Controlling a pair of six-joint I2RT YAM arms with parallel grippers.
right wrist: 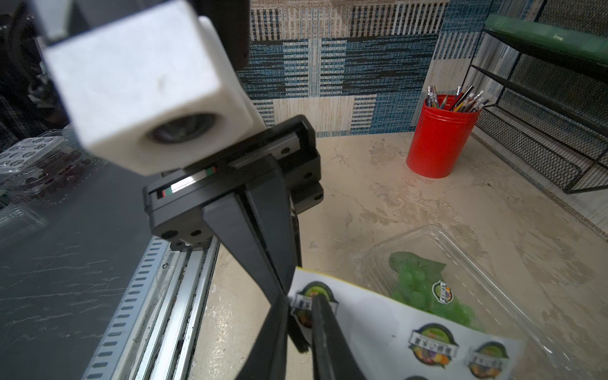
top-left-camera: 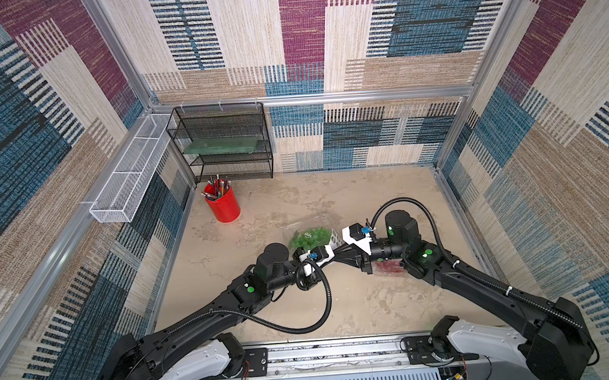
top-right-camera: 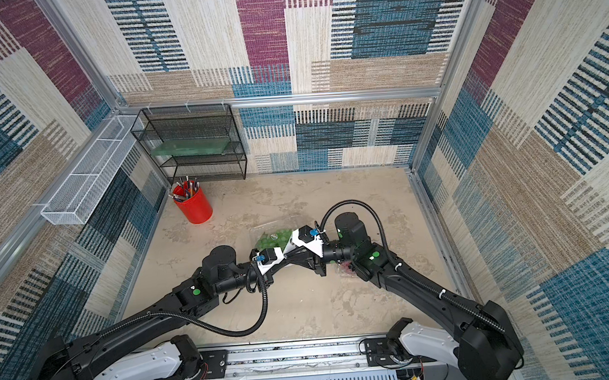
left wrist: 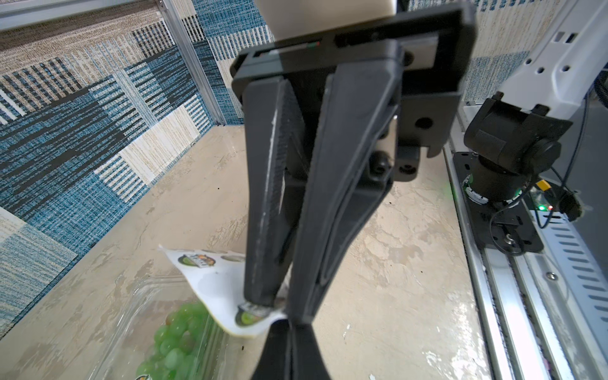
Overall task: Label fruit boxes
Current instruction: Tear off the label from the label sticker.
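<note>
On the table [top-left-camera: 372, 311], the green-grape box [top-left-camera: 306, 235] is already labelled; the red-grape box [top-left-camera: 387, 267] sits under the right arm [top-left-camera: 476, 278]. The left gripper [left wrist: 289, 329] clamps the sticker sheet [right wrist: 378, 316]; the right gripper's [right wrist: 300, 299] narrow fingers [right wrist: 329, 339] straddle a corner sticker [right wrist: 316, 289], grip unclear. A clean peel for the red box seems next.

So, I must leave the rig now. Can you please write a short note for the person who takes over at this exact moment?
Grippers: the left gripper is shut on the edge of the sticker sheet. The right gripper has its jaws nearly together around one sticker at that edge; a firm grip is not clear.
Boxes: the green grape box lies beside the sheet. The red grape box is mostly hidden under the right arm.
Done: the green grape box carries a label on its lid.
Left: peel this sticker and press it on the red grape box.
</note>
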